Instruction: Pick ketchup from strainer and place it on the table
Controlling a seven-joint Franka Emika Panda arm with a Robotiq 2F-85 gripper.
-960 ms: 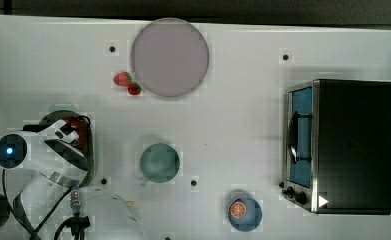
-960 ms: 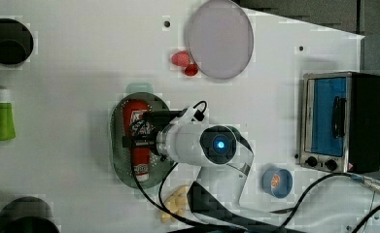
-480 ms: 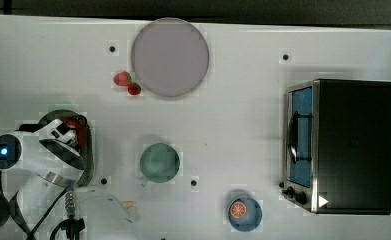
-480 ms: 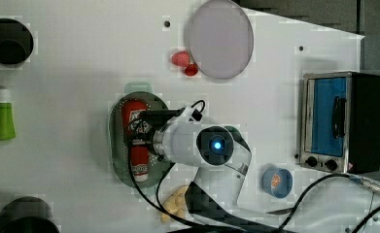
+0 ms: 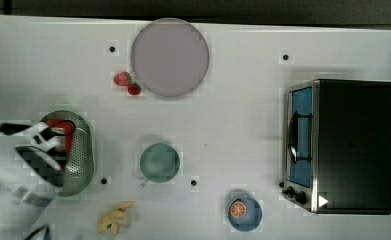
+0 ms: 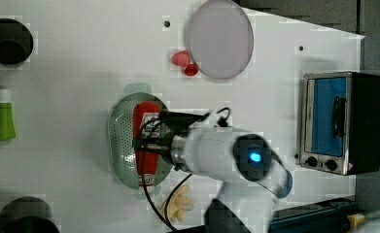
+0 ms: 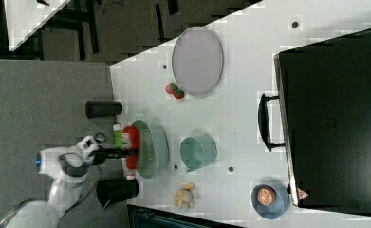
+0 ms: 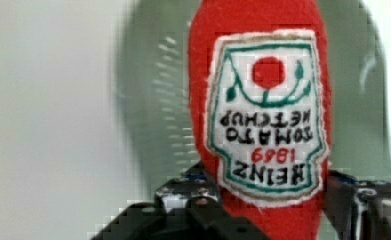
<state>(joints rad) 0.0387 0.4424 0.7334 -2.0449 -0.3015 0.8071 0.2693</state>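
While you look down over the strainer, note these:
Table: white, carrying the strainer.
Strainer: pale green, your landmark.
Ketchup: held above the strainer, label up.
Gripper: over the strainer, fingers pinching the ketchup from both sides.

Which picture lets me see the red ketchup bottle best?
The wrist view: the slim red ketchup bottle is close, its white label readable. The left view shows its whole length above the green strainer; in the top and right views the arm partly hides it.
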